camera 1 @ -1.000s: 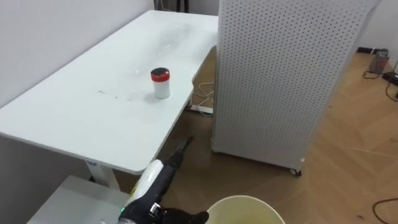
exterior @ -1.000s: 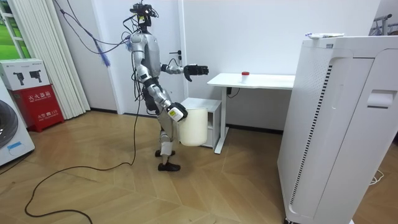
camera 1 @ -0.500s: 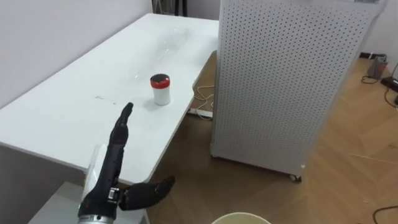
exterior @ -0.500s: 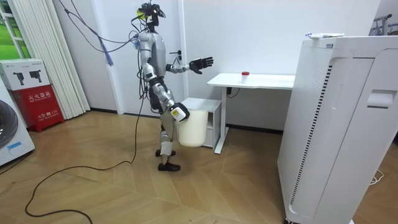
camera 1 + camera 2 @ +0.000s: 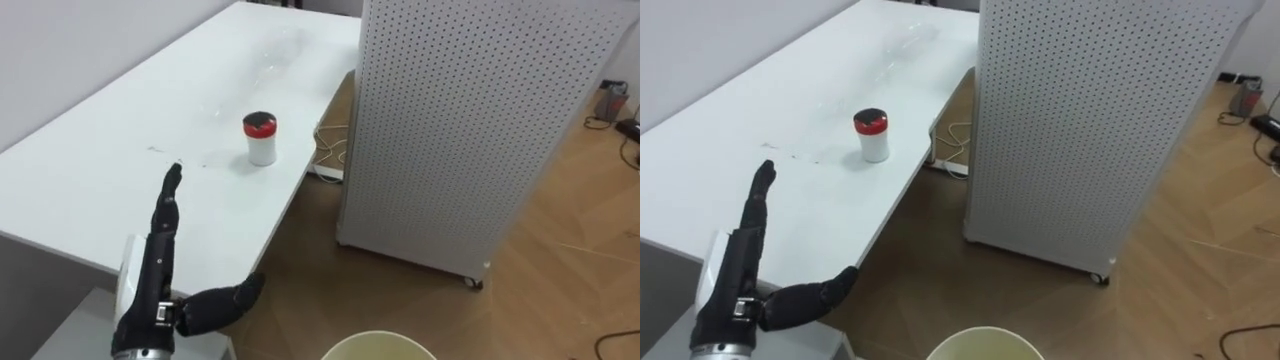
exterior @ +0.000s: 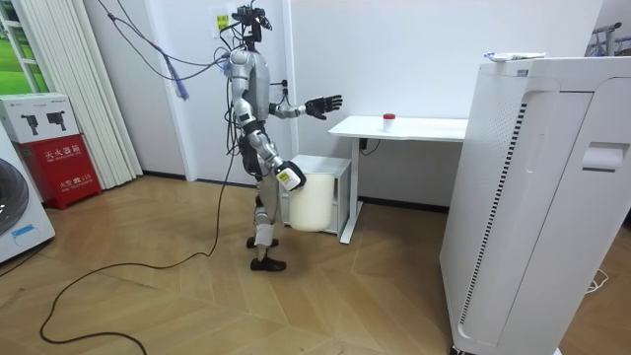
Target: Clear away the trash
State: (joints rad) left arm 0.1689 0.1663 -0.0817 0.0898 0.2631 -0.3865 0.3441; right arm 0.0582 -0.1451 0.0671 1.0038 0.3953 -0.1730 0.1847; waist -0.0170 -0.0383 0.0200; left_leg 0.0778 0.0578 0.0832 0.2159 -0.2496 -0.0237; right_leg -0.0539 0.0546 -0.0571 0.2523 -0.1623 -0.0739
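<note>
Garbage: a small white cup with a red lid [image 5: 260, 138]. It stands upright on the white table [image 5: 90, 190], close to the table's right edge. Nothing touches it.

Left hand: the left hand [image 5: 158, 270] is up in the air over the near part of the table. Its fingers are straight and close together and point toward the cup. The thumb sticks out to the side. The hand holds nothing and is well apart from the cup.

Right hand: in the room view the right hand [image 6: 286, 178] hangs low, right at the top of the cream bucket [image 6: 312, 201]. Its fingers are closed on the rim.

Bucket: its round rim peeks in at the bottom of the eye views, over the wooden floor [image 5: 560, 260] and lower than the table top. I think the garbage is meant to go in here.

Beside the table: a tall white box [image 5: 470, 120] full of little holes, on small wheels. It stands just beside the table's right edge, not far from the cup.

Robot: it stands on the floor at the near end of the table, facing it.

Step now: I think this is the reach for the cup. The pick is not yet done.

Next move: the left hand needs to go further along the table to the cup. Then the fingers and thumb should go round its sides and close gently, so it does not tip or slide off the edge.
</note>
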